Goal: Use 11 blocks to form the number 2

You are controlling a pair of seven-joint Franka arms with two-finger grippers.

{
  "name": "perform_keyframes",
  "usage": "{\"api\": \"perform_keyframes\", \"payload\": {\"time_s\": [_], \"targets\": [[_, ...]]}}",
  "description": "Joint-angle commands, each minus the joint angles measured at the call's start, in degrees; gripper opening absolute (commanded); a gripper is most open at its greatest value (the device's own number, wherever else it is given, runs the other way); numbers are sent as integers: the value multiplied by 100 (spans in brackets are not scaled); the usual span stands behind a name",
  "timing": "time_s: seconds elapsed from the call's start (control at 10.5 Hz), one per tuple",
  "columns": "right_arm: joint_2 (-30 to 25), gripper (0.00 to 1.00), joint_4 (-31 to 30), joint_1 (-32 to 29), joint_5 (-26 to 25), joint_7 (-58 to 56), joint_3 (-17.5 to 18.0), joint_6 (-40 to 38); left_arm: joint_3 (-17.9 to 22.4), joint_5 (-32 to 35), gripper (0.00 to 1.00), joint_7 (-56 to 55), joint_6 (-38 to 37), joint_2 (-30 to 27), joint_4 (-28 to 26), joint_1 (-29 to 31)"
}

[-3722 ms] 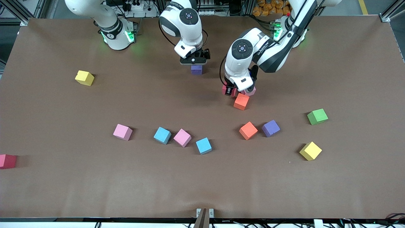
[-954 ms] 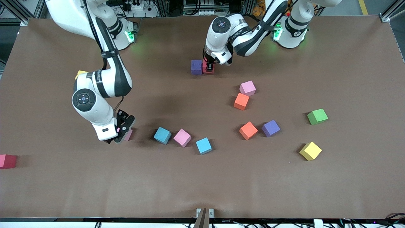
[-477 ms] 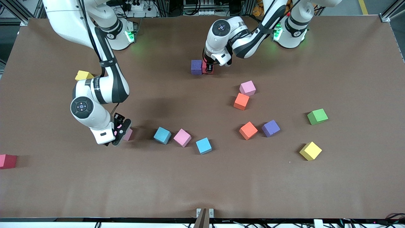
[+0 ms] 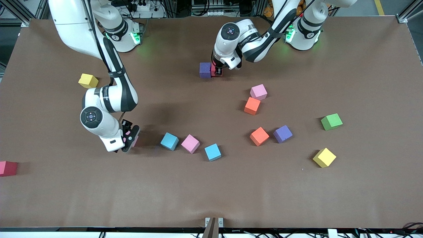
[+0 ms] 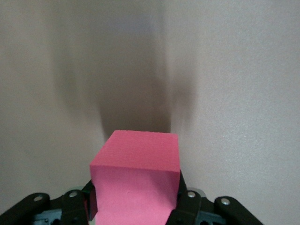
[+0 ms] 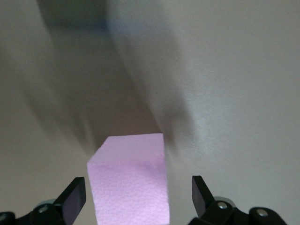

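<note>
My left gripper [image 4: 217, 70] is shut on a red block [image 4: 214, 70] right beside a purple block [image 4: 205, 70], near the robots' bases. In the left wrist view the red block [image 5: 138, 183] fills the space between the fingers [image 5: 182, 202]. My right gripper [image 4: 129, 137] is open and low around a pink block [image 4: 135, 141] toward the right arm's end. In the right wrist view that pink block [image 6: 129, 183] sits between the spread fingers [image 6: 199, 190], with a gap on each side. No number 2 shape shows.
Loose on the table: light blue [image 4: 169, 141], pink [image 4: 190, 143], light blue [image 4: 212, 152], pink [image 4: 258, 92], orange [image 4: 252, 105], orange [image 4: 259, 136], purple [image 4: 283, 134], green [image 4: 331, 121], yellow [image 4: 324, 157], yellow [image 4: 88, 80] and red [image 4: 8, 168] blocks.
The left gripper carried the red block from the pink and orange blocks to beside the purple one. The right gripper left the purple block and came down around the pink block.
</note>
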Motion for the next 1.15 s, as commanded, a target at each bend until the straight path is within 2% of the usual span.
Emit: {"api": "perform_keyframes", "payload": {"time_s": [0.0, 0.57, 0.95, 1.05], "targets": [[-63, 100, -79, -152, 276, -354, 123, 18, 2, -38, 0, -173, 49, 90, 120, -80], [121, 100, -71, -213, 285, -381, 123, 281, 55, -20, 0, -208, 49, 380, 234, -212], [139, 100, -71, -204, 425, -363, 132, 272, 274, 76, 0, -208, 32, 494, 409, -221], [139, 94, -71, -204, 416, -363, 141, 264, 283, 76, 0, -208, 23, 512, 427, -221]]}}
